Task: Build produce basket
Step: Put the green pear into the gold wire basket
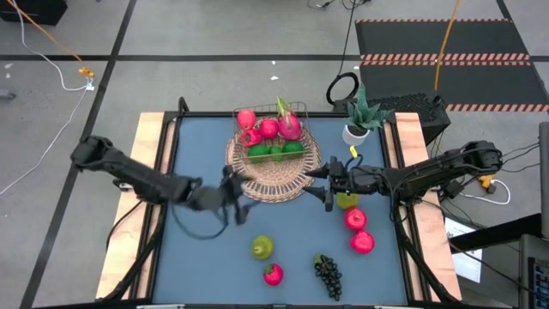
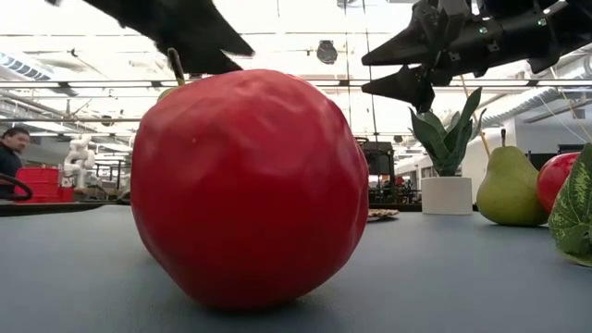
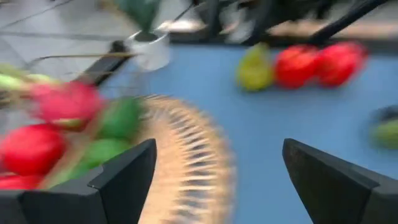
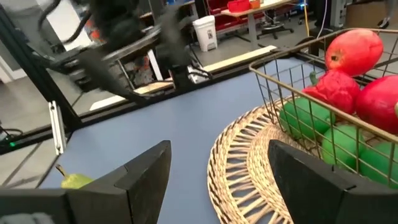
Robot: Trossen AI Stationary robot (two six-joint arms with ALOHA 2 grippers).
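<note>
Overhead view, blue table [image 1: 197, 257] at centre frame. One wire basket [image 1: 273, 137] stands on one round wicker mat [image 1: 273, 167] in the upper middle of the frame. Inside the basket: about three red or pink fruits along its upper side, one dragon fruit [image 1: 292, 125] at its upper right corner, and a row of green limes [image 1: 274, 150] along its lower side; the limes overlap, so their exact number cannot be told.

Loose fruit on the table, six pieces in all: one pear [image 1: 262, 247] at lower centre; one red apple [image 1: 274, 275] just below it; one bunch of grapes [image 1: 328, 275] to the lower right; two red apples [image 1: 355, 218] stacked diagonally at right of centre; and one second yellow-green pear [image 1: 346, 201] just above them, partly under the right arm.

One potted plant [image 1: 360, 116] sits at the upper right corner of the table.

Left gripper [image 1: 230, 196]: at the lower left edge of the mat, fingers [image 3: 124, 177] spread apart, nothing between them.

Right gripper [image 1: 319, 183]: at the right edge of the mat, fingers [image 4: 143, 171] spread apart, likewise holding nothing.

Low view: one red apple [image 2: 250, 185] fills the centre; a person [image 2: 11, 153] shows at the far left of the background
</note>
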